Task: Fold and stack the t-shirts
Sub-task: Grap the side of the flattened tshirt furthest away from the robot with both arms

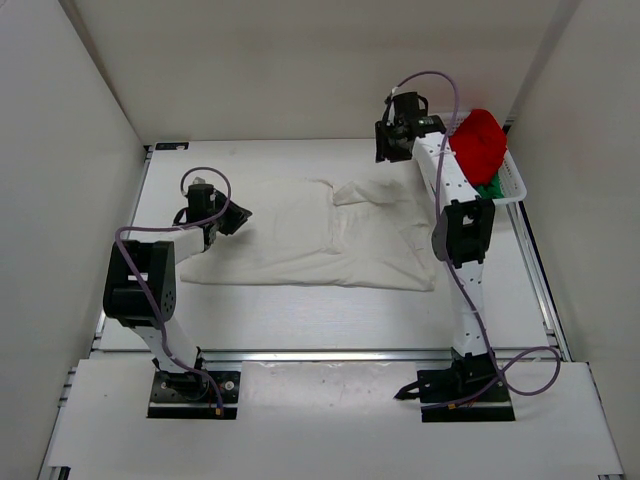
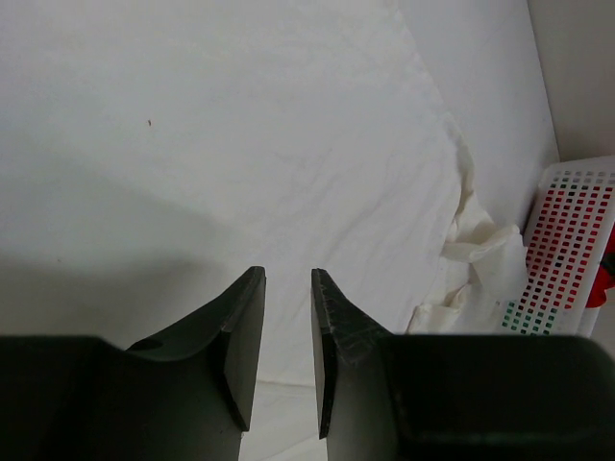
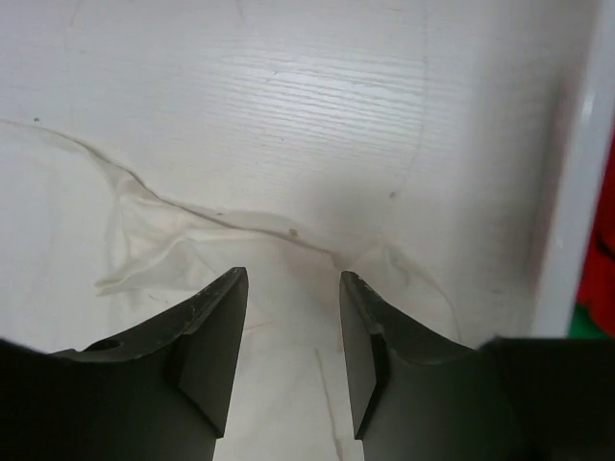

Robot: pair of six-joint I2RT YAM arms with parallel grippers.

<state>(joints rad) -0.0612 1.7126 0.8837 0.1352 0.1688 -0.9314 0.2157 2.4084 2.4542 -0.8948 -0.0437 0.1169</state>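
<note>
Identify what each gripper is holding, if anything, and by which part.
Nothing is held. The left gripper and the right gripper both stand open above the white t-shirt, with no cloth pinched between their fingers.

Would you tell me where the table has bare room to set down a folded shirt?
Bare table runs as a strip between the white t-shirt and the arm bases, and again between it and the back wall, widest far left. Far right is crowded: mesh basket, red t-shirt, right arm.

Top cam overhead, wrist cams close, all share white t-shirt (image 1: 320, 245)
</note>
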